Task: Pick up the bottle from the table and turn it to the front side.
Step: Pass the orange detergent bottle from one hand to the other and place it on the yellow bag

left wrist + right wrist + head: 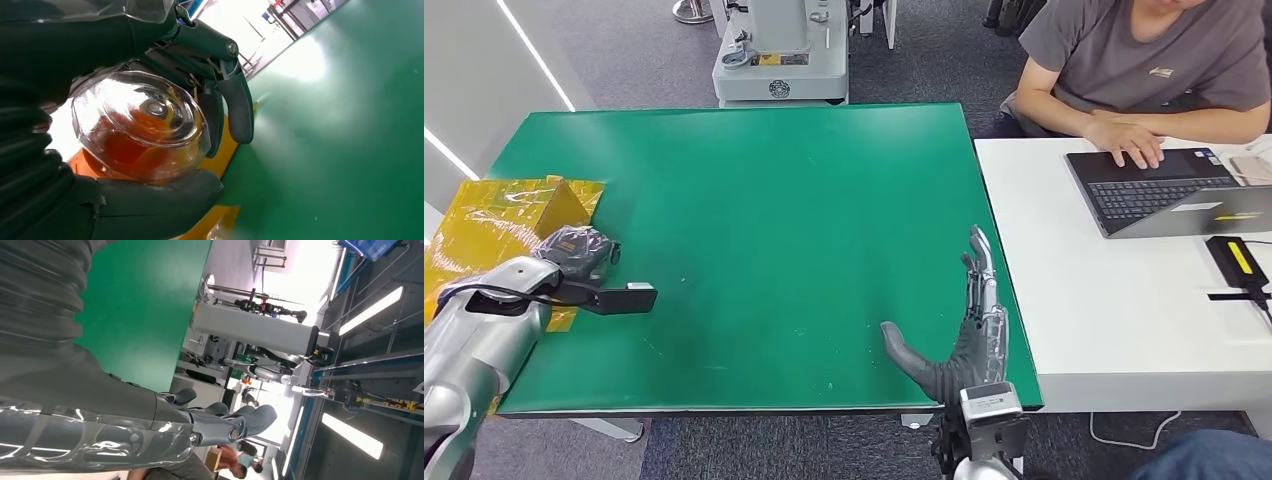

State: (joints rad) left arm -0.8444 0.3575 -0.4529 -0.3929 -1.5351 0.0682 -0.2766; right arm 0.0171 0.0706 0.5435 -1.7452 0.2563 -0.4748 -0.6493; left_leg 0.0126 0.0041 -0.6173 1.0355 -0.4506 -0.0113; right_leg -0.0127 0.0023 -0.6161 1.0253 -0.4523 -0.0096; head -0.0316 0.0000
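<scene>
Nearest the robot, at the front right edge of the green table (754, 200), the right hand (959, 335) was held open and empty above the surface, its dark fingers (980, 270) stretched steeply up and toward the far side and its thick grey thumb (902, 350) pointing off toward the left. In the right wrist view the same hand (200, 425) held nothing, its fingers extended side by side past the table's edge.

At the front left, the silver left arm (474, 330) reached in over the table's front edge, and the left hand (574, 250) was closed around the task's object. The left wrist view showed this plainly: a clear plastic bottle with amber liquid inside (142, 127) sat in the grasp with its round base facing the camera, the thick grey thumb (160, 197) pressed on one side and the dark fingers (235, 107) curled around the other. The bottle was off the table, held over its left side near a yellow glossy box (504, 215) lying on crinkled yellow wrapping.

Farther back, a white table (1104, 300) stood against the green one's right side, carrying an open dark laptop (1169, 190). A person in a grey T-shirt (1154, 60) sat behind it with one hand on the keyboard. Beyond the green table stood a pale grey machine base (779, 60).
</scene>
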